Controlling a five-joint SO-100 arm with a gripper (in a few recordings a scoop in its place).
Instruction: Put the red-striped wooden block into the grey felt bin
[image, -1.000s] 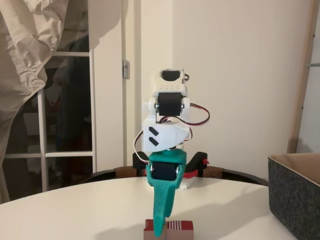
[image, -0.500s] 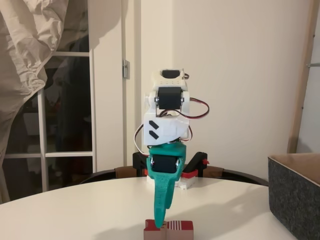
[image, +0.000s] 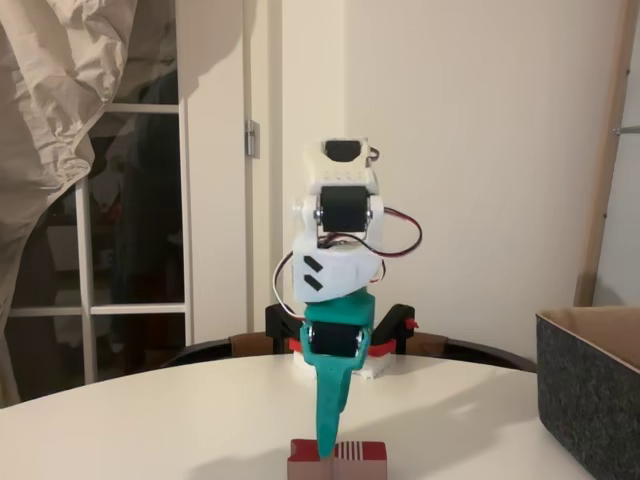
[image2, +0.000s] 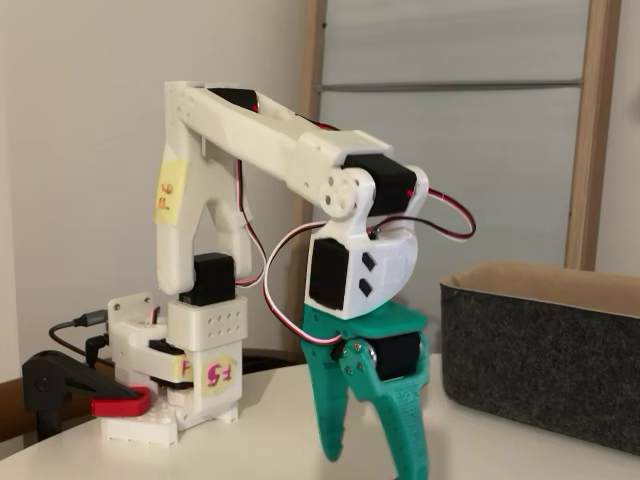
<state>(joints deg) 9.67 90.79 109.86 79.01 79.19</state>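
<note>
One grey felt bin (image2: 545, 355) at the right edge of the tabletop (image: 150, 420) in both fixed views; thick charcoal walls, tan-brown inner lining visible at the rim; contents cannot be seen from these angles. One red-striped wooden block (image: 338, 461) at the near edge of the tabletop in a fixed view, well left of the bin, lying flat; red section on its left, thin red-and-white stripes in the middle, solid red on the right. One arm, white links with a teal gripper (image2: 375, 455) pointing down at a tilt; in a fixed view its two teal fingers (image2: 328, 410) are spread apart in an inverted V, so it is released, grasping nothing; in the other fixed view the teal tip reaches the block's top near the stripes; real contact cannot be told. Arm base (image2: 170, 385) sits toward the far edge, clamped with one red-and-black clamp (image2: 75, 395) on each side. Tabletop is round and white; behind it a cream wall, a glazed door (image: 130, 230) with white bars, crumpled pale fabric (image: 60, 90) top left, one wooden upright (image2: 590, 130) at right.
</note>
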